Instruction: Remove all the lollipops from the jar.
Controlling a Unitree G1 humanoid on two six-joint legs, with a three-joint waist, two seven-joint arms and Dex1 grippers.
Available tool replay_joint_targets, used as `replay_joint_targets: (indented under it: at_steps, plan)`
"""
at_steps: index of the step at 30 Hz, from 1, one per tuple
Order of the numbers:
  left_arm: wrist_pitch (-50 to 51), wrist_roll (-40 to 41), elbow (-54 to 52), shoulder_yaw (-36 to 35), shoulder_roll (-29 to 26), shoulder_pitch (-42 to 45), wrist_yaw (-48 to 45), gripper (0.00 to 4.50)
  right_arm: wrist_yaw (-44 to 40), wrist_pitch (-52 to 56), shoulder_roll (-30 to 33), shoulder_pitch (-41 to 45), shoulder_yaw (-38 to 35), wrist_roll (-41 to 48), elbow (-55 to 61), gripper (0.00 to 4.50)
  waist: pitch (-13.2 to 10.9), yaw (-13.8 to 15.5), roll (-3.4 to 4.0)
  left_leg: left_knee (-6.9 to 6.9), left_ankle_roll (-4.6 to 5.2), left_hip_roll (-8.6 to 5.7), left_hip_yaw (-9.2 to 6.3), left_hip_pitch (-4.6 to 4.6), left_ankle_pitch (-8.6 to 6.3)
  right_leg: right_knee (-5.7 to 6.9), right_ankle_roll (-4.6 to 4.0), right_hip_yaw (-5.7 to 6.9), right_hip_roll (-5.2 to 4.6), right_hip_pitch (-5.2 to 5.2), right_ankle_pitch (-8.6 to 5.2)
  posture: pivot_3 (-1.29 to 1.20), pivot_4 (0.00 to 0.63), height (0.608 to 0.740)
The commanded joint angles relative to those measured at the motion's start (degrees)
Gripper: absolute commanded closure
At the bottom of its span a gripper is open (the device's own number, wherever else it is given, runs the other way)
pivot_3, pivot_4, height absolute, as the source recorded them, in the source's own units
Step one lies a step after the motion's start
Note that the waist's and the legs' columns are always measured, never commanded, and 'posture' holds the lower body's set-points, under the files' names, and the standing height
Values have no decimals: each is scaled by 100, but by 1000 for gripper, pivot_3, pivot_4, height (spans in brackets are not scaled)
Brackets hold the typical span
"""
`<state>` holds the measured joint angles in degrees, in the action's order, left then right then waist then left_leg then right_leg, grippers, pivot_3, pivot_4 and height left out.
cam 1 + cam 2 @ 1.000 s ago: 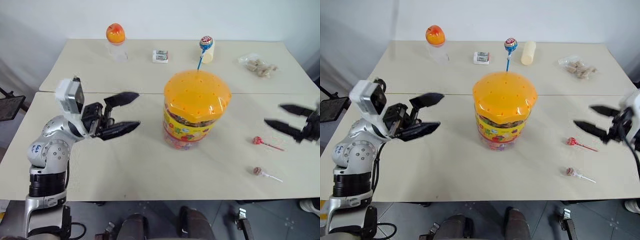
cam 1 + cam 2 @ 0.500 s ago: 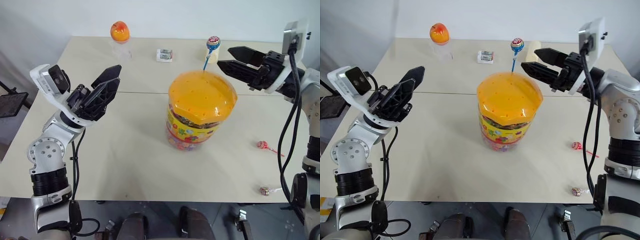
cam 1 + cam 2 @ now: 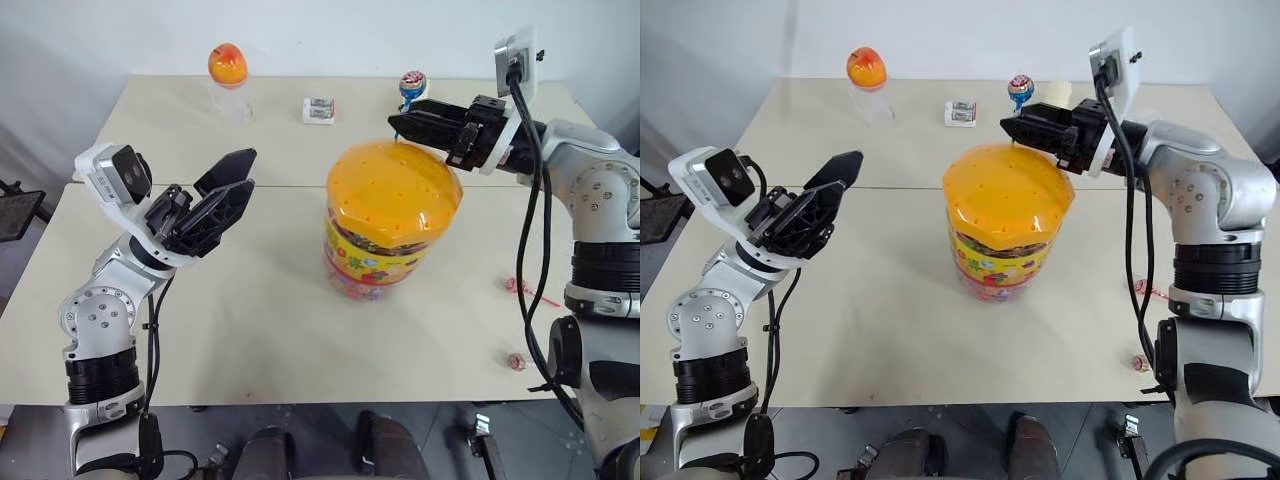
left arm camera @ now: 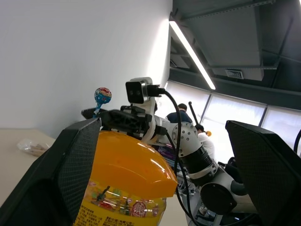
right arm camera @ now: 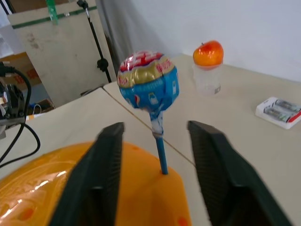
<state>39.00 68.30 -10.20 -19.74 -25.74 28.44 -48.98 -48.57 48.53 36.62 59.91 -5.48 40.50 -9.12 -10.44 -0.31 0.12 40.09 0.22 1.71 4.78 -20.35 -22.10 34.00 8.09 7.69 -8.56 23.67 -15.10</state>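
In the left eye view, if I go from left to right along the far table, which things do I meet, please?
Small bottle with an orange ball top → small white packet → blue-wrapped lollipop, standing in the jar's lid with the right pincer at its stick.

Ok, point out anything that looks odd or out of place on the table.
Two lollipops lie loose on the table to the right of the jar. One more lollipop stands upright, its stick in the jar's orange lid.

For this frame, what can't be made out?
- Blue lollipop: its stick's lower end is hidden inside the jar lid.
- Right tool: the fingers flank the stick; contact unclear.
- Two lollipops on the table: partly behind the right arm in the head views, wrappers too small to read.
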Motion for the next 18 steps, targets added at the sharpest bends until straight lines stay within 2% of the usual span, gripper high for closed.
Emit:
replay_joint_targets:
  at_steps: [1, 3, 4, 8, 11, 13, 14, 18]
  plan:
    - [-133, 11, -187, -46, -1, 25, -18, 0, -156, -93, 7, 152, -74, -38, 91, 3686, 0, -9, 0, 0, 0, 0, 2, 0, 0, 0, 0, -1, 0, 0, 0, 0, 150, 740]
    - [-158, 12, -190, -47, 7, 26, -11, 0, -214, -208, -4, 181, -104, -90, 52, 4359, 0, -9, 0, 1, 0, 0, 2, 0, 0, 0, 0, -2, 0, 0, 0, 0, 150, 740]
    - [-175, -2, -191, -35, 8, 29, -31, 0, -227, -300, -32, 224, -174, -93, -6, 4478, 0, -10, 0, 1, 0, 0, 2, 0, 0, 0, 0, -2, 0, 0, 0, 0, 150, 740]
    - [-234, -52, -180, 12, 1, 43, -102, 0, -276, -680, -130, 394, -452, -71, -238, 4478, 0, -19, 0, 0, 0, 0, 3, 0, 0, 0, 0, -1, 0, 0, 0, 0, 150, 740]
    - [-350, -299, -117, 153, -124, 96, -464, 0, -293, -1043, -27, 791, -1262, 330, -658, 4478, -1, 1, 0, 1, 0, -1, 4, -1, 0, -1, 0, -2, 0, 1, 0, 0, 150, 740]
    - [-492, -662, -132, 370, -320, 71, -866, 0, -466, -1050, 504, 763, -1312, 95, -897, 4478, -1, 32, 0, 0, 0, -2, 0, -4, 0, -1, 0, 1, 0, 2, 0, 0, 150, 740]
    - [-653, -990, -137, 554, -490, 24, -1162, 0, -703, -1015, 1079, 510, -1050, -315, -985, 4478, 0, 49, -1, -3, 0, -2, -3, -4, 0, -3, 0, 5, 0, 1, 0, 0, 150, 740]
    - [-1355, -2016, -98, 1168, -1029, -200, -2181, 0, -1387, -859, 2683, -738, -290, -1224, -831, 4478, 3, 117, -6, -10, 3, -5, -2, -4, -13, -18, 0, 7, 0, -4, 0, 0, 150, 740]
